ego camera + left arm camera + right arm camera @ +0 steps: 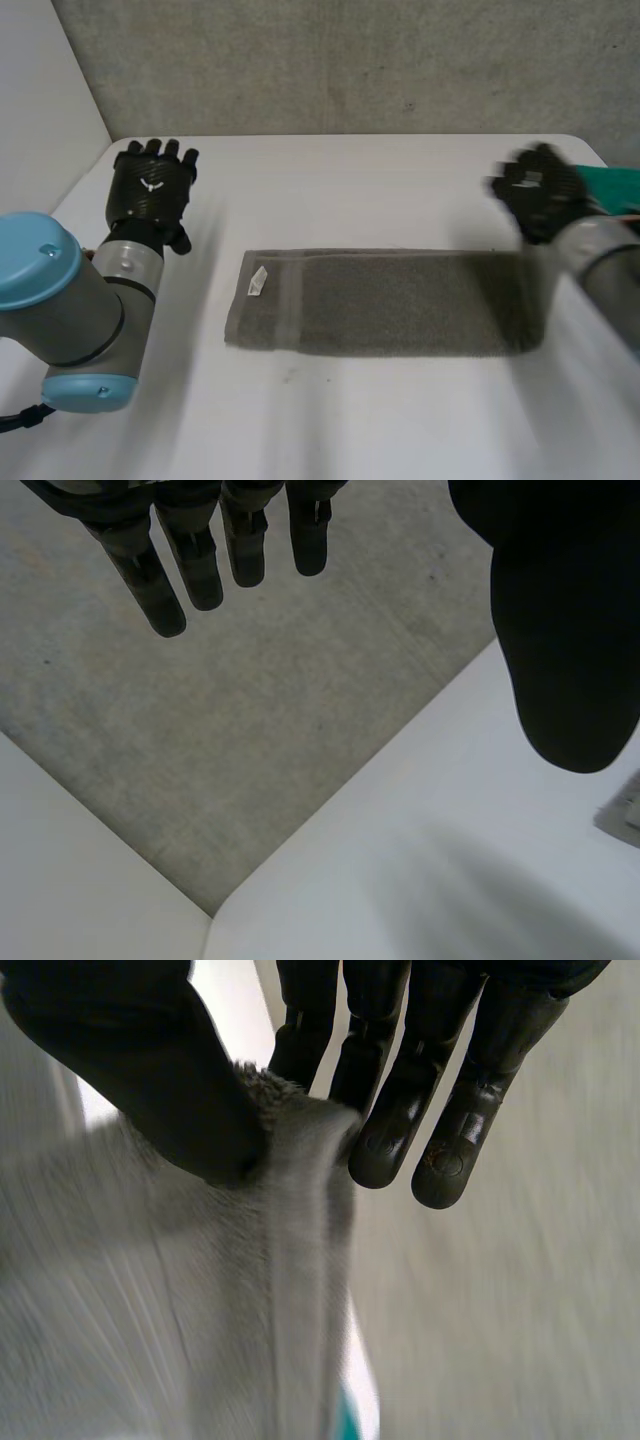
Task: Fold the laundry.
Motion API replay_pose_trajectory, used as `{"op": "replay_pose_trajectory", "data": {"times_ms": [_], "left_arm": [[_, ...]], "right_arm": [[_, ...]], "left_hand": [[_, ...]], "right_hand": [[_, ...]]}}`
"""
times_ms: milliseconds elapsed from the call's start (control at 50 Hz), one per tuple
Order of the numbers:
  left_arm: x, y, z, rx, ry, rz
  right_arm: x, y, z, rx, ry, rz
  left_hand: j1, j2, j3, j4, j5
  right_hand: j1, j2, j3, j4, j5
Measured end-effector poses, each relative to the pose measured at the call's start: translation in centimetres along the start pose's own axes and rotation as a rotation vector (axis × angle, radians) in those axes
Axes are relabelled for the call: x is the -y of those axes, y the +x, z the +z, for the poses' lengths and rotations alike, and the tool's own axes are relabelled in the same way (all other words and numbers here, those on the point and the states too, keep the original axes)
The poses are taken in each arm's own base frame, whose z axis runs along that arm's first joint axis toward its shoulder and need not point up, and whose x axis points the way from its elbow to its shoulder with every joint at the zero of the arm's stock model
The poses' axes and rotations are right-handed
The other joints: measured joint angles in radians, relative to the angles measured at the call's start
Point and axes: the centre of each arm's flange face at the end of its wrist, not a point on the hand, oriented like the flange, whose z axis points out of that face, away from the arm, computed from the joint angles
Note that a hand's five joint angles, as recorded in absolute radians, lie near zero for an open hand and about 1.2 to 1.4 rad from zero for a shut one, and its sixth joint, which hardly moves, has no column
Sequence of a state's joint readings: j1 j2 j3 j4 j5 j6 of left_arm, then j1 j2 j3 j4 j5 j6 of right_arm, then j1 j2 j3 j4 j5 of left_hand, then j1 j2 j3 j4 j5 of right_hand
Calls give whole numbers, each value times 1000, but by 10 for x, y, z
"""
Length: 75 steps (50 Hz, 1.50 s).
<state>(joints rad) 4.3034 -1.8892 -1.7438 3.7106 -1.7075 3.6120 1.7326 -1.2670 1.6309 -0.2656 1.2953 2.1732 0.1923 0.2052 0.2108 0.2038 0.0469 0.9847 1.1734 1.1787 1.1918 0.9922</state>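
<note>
Here we see the grey towel [400, 300] lying near the middle of the white table [350, 180]. It is folded into a long strip that runs from side to side, and a small white label [259, 282] rests on its left end. The left hand [150, 185] hovers over the bare table towards the far left corner, well apart from the towel. Its back faces the head camera. In its own wrist view its fingers [200, 570] hang straight and spread, and the thumb [565, 630] stands away from them with nothing between, so we read this hand as open and empty. Beyond those fingers the table's far edge meets the grey wall [350, 60], and the labelled end of the towel peeks in just beside the thumb. The right hand [540, 190] is at the towel's right end, just past the far corner of the strip. In its wrist view its fingers are straight and held close to the thumb, and the towel's hemmed end lies between them. We read this hand as nearly closed, with the cloth pinched. A teal thing [612, 185] lies on the table just behind the right hand, at the table's right edge.
</note>
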Motion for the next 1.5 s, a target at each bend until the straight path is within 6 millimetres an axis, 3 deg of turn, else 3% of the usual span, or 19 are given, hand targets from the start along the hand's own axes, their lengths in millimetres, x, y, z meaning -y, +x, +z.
{"op": "replay_pose_trajectory", "data": {"times_ms": [20, 60, 80, 200, 220, 260, 400, 460, 540, 660, 680, 780, 840, 920, 1040, 1140, 1320, 1440, 1500], "left_arm": [[3, -4, 1, 11, 7, -9], [4, -6, 2, 18, 11, -15], [5, -9, 3, 25, 15, -21], [6, -12, 4, 33, 18, -29], [5, -15, 5, 44, 17, -33], [5, -16, 6, 46, 15, -34], [1, -15, 7, 44, 7, -32], [1, -14, 7, 39, 6, -32], [3, -10, 6, 27, 15, -33], [8, -4, 4, -6, 34, -37], [14, 8, 0, -59, 60, -50], [22, 32, -9, -153, 91, -80], [23, 35, -10, -160, 92, -82], [23, 61, -17, -239, 83, -96], [19, 71, -16, -264, 56, -95], [17, 71, -15, -266, 40, -92], [17, 67, -20, -265, 27, -91], [25, 50, -22, -236, 25, -94], [32, 30, -18, -188, 26, -99]], "right_arm": [[33, -18, 2, 47, 105, -8], [40, -22, 2, 57, 125, -9], [75, -45, 0, 118, 237, -16], [109, -75, -3, 193, 348, -23], [141, -115, -7, 290, 465, -30], [161, -151, -13, 379, 551, -34], [179, -224, -31, 603, 676, 13], [180, -232, -32, 652, 663, 66], [178, -224, -27, 647, 575, 149], [171, -198, -17, 562, 407, 259], [154, -172, -10, 485, 261, 361], [111, -127, -9, 379, 44, 557], [106, -123, -10, 371, 26, 576], [61, -106, -27, 349, -111, 695], [21, -112, -37, 351, -177, 732], [0, -120, -34, 337, -184, 722], [-3, -110, -26, 288, -155, 589], [31, -84, -21, 213, -44, 309], [84, -91, -21, 210, 95, 169]], "left_hand": [[0, 0, 0, 0, 0], [0, 0, 0, 0, 0], [0, 0, 0, 0, 0], [0, 0, 0, 0, 0], [0, 0, 0, 0, 0], [0, 0, 0, 0, 0], [0, 0, 0, 0, 0], [0, 0, 0, 0, 0], [0, 0, 0, 0, 0], [0, 0, 0, 0, 0], [0, 0, 0, 0, 0], [0, 0, 0, 0, 0], [0, 0, 0, 0, 0], [0, 0, 0, 0, 0], [0, 0, 0, 0, 0], [0, 0, 0, 0, 0], [0, 0, 0, 0, 0], [0, 0, 0, 0, 0], [0, 0, 0, 0, 0]], "right_hand": [[0, 0, 0, 0, 0], [0, 0, 0, 0, 0], [0, 0, 0, 0, 2], [0, 0, 0, 0, 4], [4, 1, 3, 1, 4], [4, 1, 3, 1, 4], [4, 1, 3, 1, 5], [-389, -424, -395, -397, -380], [-741, -858, -842, -846, -822], [-782, -953, -963, -958, -921], [-782, -953, -963, -958, -921], [-782, -953, -963, -958, -921], [-782, -953, -963, -958, -921], [-782, -953, -963, -958, -921], [-540, -656, -668, -683, -668], [-50, -31, -30, -41, -45], [-40, -17, 2, -4, -17], [-40, -5, 2, -3, -15], [-34, -5, 2, -1, -7]]}}
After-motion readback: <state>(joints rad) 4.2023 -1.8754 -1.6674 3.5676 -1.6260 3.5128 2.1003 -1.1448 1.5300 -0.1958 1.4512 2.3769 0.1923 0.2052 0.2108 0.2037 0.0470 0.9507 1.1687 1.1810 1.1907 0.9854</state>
